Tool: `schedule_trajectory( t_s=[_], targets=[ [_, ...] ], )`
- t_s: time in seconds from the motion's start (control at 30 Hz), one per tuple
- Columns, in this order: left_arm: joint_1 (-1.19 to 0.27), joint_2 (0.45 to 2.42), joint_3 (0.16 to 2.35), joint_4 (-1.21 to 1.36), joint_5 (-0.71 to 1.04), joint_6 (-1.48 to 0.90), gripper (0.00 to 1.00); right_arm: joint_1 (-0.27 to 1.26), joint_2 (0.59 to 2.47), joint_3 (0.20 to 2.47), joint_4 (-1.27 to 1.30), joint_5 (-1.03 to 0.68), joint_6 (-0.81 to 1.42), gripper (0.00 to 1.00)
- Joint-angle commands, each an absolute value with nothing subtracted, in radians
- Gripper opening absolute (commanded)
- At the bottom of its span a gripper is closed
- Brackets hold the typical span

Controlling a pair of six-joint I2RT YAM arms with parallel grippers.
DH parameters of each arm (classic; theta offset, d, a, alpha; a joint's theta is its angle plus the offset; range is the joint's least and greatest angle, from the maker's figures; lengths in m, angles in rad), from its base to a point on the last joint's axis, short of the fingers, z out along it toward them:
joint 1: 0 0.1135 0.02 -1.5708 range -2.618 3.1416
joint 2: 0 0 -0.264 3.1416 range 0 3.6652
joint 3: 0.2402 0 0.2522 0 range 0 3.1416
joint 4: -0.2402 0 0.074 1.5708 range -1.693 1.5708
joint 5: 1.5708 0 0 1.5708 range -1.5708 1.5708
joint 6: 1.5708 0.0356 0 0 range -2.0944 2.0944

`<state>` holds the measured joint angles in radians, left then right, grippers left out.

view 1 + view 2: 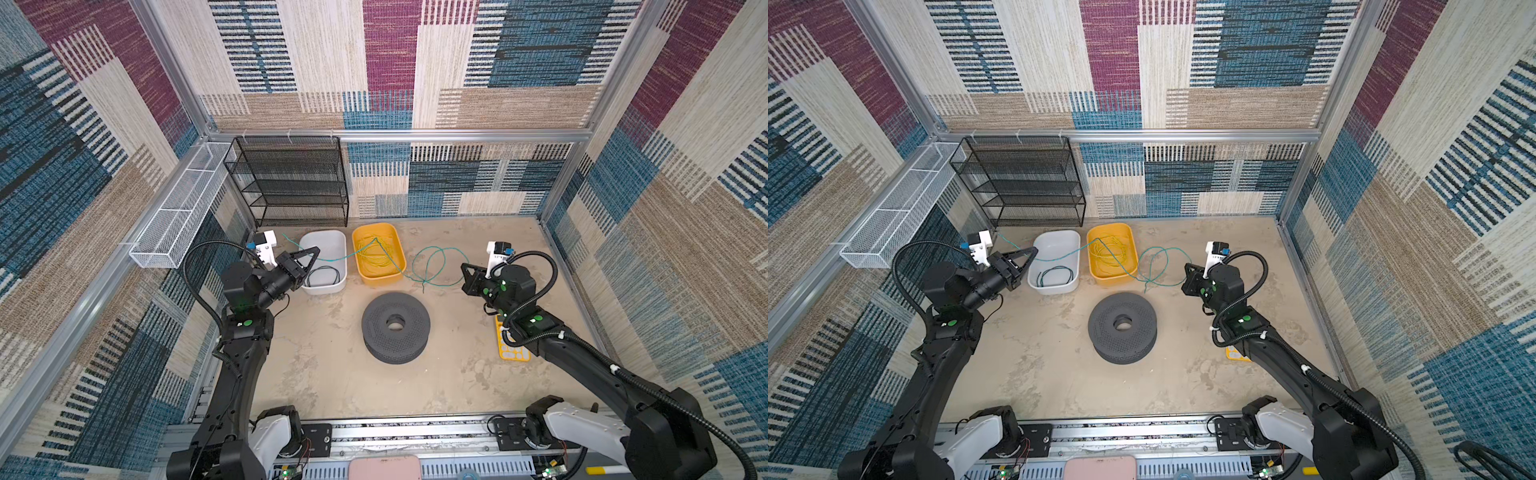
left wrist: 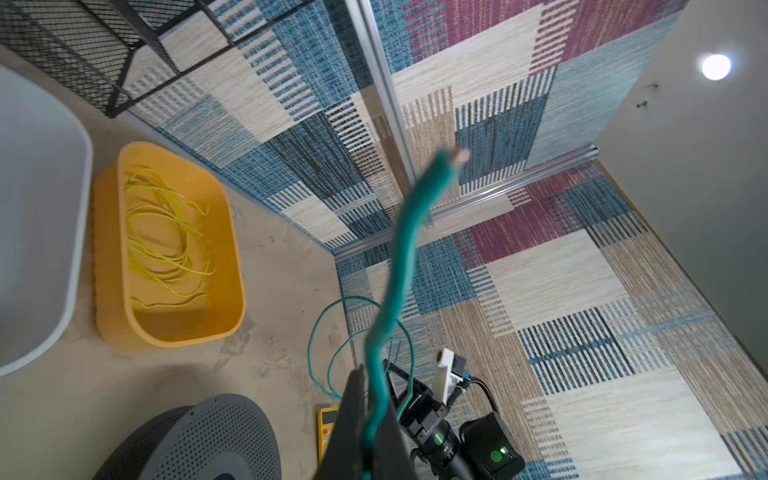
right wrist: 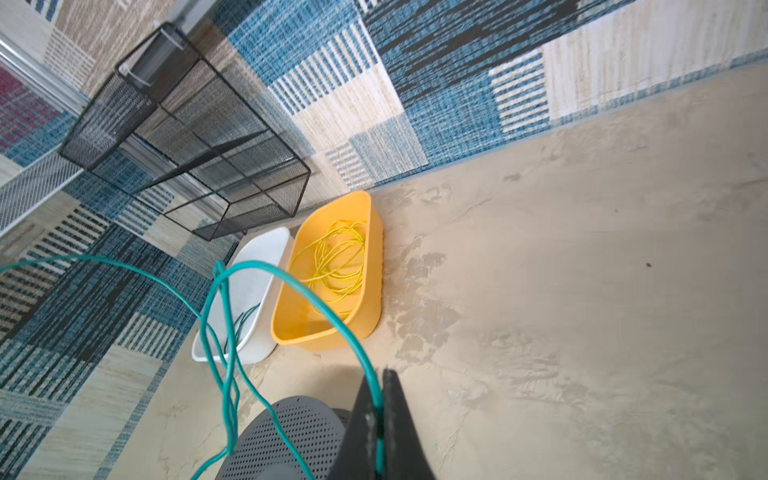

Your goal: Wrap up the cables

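The grey spool (image 1: 376,328) stood nearest, with no wire seen on it. Behind it, the left tool (image 2: 372,399) and right tool (image 3: 377,382) each pinched the teal cable (image 2: 399,257), which was slung over the white bin (image 1: 322,291) and yellow bin (image 1: 378,280). Risk judged: pulling could knot the slack loops or snag the yellow cable (image 1: 374,257). The left wrist view showed the cable's stub end past the pinch.

teal cable (image 1: 1067,255) stretches between left claw (image 1: 1035,250) and right claw (image 1: 1187,274).
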<state>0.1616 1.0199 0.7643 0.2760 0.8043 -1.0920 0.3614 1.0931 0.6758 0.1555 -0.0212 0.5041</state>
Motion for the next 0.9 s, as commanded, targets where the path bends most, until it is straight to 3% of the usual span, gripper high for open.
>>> schedule_trajectory(
  t_s=[0.0,0.13,0.47,0.87],
  targets=[
    [0.172,1.007,0.782,0.019,0.686,-0.955,0.0,0.308,1.066,0.69,0.147,-0.086,0.528,0.0],
    [0.185,0.988,0.769,-0.158,0.529,-0.872,0.0,0.257,1.072,0.746,0.124,-0.109,0.521,0.0],
    [0.242,0.971,0.729,-0.309,0.372,-0.797,0.0,0.154,1.048,0.773,0.091,-0.075,0.527,0.0],
    [0.248,0.952,0.654,-0.324,0.301,-0.75,0.0,0.058,1.058,0.819,0.163,-0.192,0.639,0.0]
  ],
)
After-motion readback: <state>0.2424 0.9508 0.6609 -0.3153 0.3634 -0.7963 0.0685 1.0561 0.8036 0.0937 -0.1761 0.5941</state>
